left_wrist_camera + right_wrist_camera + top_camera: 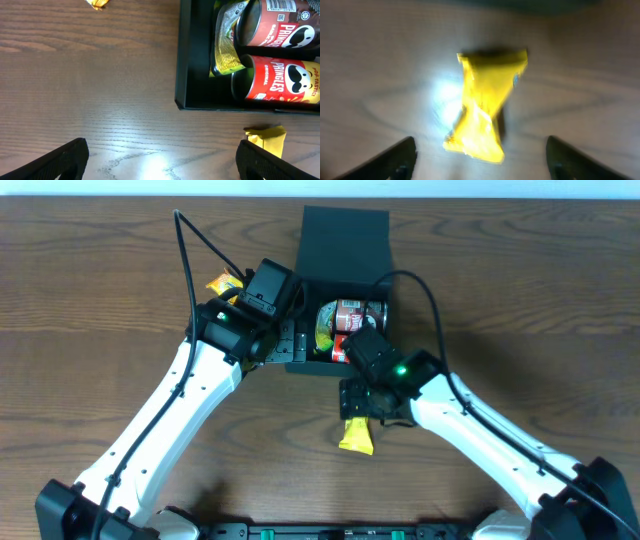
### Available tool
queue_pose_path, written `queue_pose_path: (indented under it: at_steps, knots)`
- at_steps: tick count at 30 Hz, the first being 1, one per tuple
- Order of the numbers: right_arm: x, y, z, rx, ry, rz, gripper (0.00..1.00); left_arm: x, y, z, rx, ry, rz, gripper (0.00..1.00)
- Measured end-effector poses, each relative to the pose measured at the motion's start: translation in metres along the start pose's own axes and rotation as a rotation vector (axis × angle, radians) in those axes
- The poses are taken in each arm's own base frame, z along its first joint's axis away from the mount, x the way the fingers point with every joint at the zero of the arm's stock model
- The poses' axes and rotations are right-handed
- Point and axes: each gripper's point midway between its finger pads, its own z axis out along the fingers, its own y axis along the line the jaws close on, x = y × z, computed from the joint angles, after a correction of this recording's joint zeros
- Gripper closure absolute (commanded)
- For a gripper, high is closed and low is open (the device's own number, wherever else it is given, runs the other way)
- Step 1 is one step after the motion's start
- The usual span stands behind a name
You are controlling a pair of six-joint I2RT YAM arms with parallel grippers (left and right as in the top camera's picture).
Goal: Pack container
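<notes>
- Your right gripper hangs with its jaws wide apart on either side of the crumpled yellow foil packet, not touching it. The packet seems to lie on the wooden table, just near of the box.
- Your left gripper is also spread wide and holds nothing, over bare table at the box's left side.
- The black square cardboard container sits at the far centre of the table, between the two arms.
- Its mouth faces up. Its hinged flap lid is thrown back on the far side, so box and lid together run near to far, roughly square to the table. The box alone has no real long side.
- Inside, a dark brown Pringles can and a red Pringles can lie on their sides, with a green-yellow pouch at their left.
- Risk: the foil is slick and twisted, so a pinch on its thin waist may let it slide out.
- Risk: the box looks nearly full, so a low carry could catch the near wall and shove the light cardboard.
- Risk: your arms stand close together at the box, so lifting inward may bring them into contact.
- The right wrist view is blurred, so judge the pinch point with care.
</notes>
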Motion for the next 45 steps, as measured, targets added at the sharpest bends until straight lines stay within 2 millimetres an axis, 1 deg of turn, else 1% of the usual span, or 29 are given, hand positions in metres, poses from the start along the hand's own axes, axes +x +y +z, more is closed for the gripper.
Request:
queue_pose_path:
  at_steps: [3,5,6,7,8,9,11,14,18,24,29,34,37,41,45]
  knots:
    - [0.018,0.007,0.000,0.045,0.013,-0.052,0.08,0.000,0.000,0.000,0.001,0.000,0.000,0.05]
    - [0.027,0.013,-0.002,0.075,-0.008,-0.087,0.08,0.000,0.000,0.000,0.000,-0.001,0.000,0.05]
    - [0.032,0.017,-0.003,0.093,-0.027,-0.107,0.17,0.000,0.000,0.000,0.001,-0.001,0.000,0.05]
    - [0.036,0.019,-0.005,0.111,-0.045,-0.117,0.21,0.000,0.000,0.000,0.000,-0.001,0.000,0.05]
    - [0.038,0.019,-0.006,0.126,-0.057,-0.114,0.23,0.000,0.000,0.000,0.000,0.000,0.000,0.05]
    - [0.039,0.016,-0.006,0.150,-0.070,-0.095,0.22,0.000,0.000,0.000,0.001,0.000,0.000,0.05]
    - [0.038,0.008,-0.005,0.182,-0.093,-0.045,0.16,0.000,0.000,0.000,0.000,0.001,0.000,0.04]
    - [0.039,-0.001,0.003,0.208,-0.109,0.016,0.15,0.000,0.000,0.000,0.000,0.000,0.000,0.05]
    - [0.036,0.001,0.014,0.181,-0.140,0.073,0.14,0.000,0.000,0.000,0.000,0.000,0.000,0.04]
    - [0.043,-0.005,0.034,0.168,-0.141,0.118,0.13,0.000,0.000,0.000,0.000,0.000,0.000,0.05]
    - [0.047,-0.008,0.046,0.155,-0.145,0.134,0.12,0.000,0.000,0.000,-0.001,0.000,0.000,0.05]
    - [0.040,-0.004,0.051,0.113,-0.173,0.155,0.12,-0.003,0.007,0.000,-0.041,-0.019,0.000,0.05]
    - [0.037,-0.004,0.052,0.105,-0.181,0.167,0.12,-0.005,0.010,0.000,-0.057,-0.027,0.001,0.05]
    - [0.033,-0.001,0.055,0.085,-0.198,0.171,0.12,-0.005,0.011,0.000,-0.065,-0.030,0.005,0.05]
    - [0.033,-0.003,0.060,0.080,-0.210,0.174,0.12,-0.005,0.011,-0.001,-0.065,-0.030,0.011,0.05]
